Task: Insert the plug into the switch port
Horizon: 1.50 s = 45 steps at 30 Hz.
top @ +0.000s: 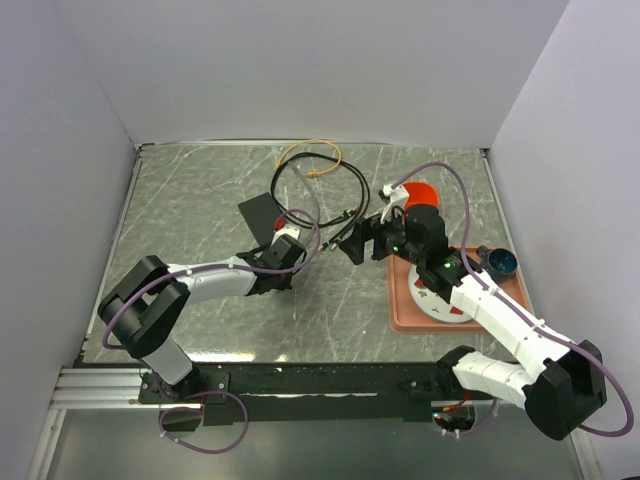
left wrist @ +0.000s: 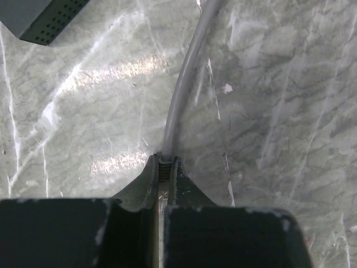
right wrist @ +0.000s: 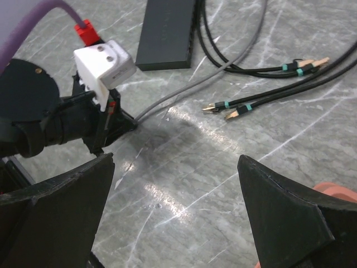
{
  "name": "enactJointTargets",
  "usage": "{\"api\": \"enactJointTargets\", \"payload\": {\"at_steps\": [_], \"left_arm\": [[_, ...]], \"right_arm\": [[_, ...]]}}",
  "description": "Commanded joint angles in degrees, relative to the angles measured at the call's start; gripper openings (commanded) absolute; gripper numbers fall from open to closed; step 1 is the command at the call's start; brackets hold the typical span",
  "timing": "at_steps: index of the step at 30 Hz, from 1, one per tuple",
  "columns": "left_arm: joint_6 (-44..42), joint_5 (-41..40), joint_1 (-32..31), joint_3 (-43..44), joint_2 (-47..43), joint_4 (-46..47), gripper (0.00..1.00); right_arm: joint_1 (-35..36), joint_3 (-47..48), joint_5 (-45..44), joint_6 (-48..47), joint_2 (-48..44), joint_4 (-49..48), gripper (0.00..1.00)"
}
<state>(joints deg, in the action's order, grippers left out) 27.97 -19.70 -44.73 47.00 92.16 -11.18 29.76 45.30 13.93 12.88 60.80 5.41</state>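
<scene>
Marble table (top: 200,200). Left wrist view only: left gripper (left wrist: 164,167) closed tight on grey cable (left wrist: 181,95). Right wrist view only: right gripper (right wrist: 175,167) wide open, empty; black leads (right wrist: 240,106) near switch (right wrist: 167,33).

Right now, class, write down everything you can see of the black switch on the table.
The switch is a flat, matte-black rectangular box with crisp edges, lying flat on the marble table. One side shows a grid of small holes. Black cables run close along one edge, but whether they touch it is unclear. Nothing grips it. Its sockets cannot be made out.
</scene>
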Motion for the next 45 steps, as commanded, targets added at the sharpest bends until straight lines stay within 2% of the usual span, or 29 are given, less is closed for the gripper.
{"api": "enactJointTargets", "payload": {"at_steps": [1, 8, 13, 17, 23, 29, 33, 37, 40, 44, 45], "left_arm": [[-0.1, 1.1, -1.1, 1.7, -1.2, -3.9, 0.01], [-3.9, 8.6, -1.2, 3.1, -12.1, -9.1, 0.01], [-7.0, 20.0, -2.3, 0.6, -21.6, -6.0, 0.01], [-9.3, 25.7, -3.4, -1.6, -29.2, -3.2, 0.01], [-11.4, 32.6, -6.2, -1.0, -30.2, -2.5, 0.01], [-12.1, 33.9, -8.0, 0.8, -28.4, -3.9, 0.01], [-12.3, 33.9, -8.0, -0.6, -31.9, -1.5, 0.01], [-12.7, 33.3, -8.0, -0.5, -35.6, -1.1, 0.01], [-13.1, 33.6, -8.0, 0.3, -36.8, -1.8, 0.01], [-13.6, 33.3, -8.0, 1.1, -37.0, -3.1, 0.01], [-13.7, 33.2, -8.0, 1.3, -37.0, -3.6, 0.01]], "right_arm": [[0.2, 1.1, 6.7, -3.5, -1.0, -1.2, 1.00], [3.2, 5.2, 13.5, -8.7, 0.1, 2.7, 1.00], [4.1, 6.6, 19.1, -8.6, 0.6, 2.0, 1.00], [4.6, 8.5, 23.9, -8.3, 2.0, 1.6, 1.00], [5.0, 9.8, 29.0, -8.1, 3.4, 0.8, 1.00], [5.8, 9.6, 32.2, -10.0, 4.7, 2.0, 1.00], [7.4, 10.3, 30.2, -12.4, 7.0, 7.4, 0.99], [10.8, 8.6, 27.8, -12.4, 7.9, 6.7, 0.97], [11.8, 8.1, 26.9, -12.4, 9.1, 7.3, 0.88], [12.5, 8.6, 28.6, -14.9, 10.0, 9.3, 0.64], [12.6, 8.8, 28.7, -15.2, 10.0, 9.7, 0.61]]}}
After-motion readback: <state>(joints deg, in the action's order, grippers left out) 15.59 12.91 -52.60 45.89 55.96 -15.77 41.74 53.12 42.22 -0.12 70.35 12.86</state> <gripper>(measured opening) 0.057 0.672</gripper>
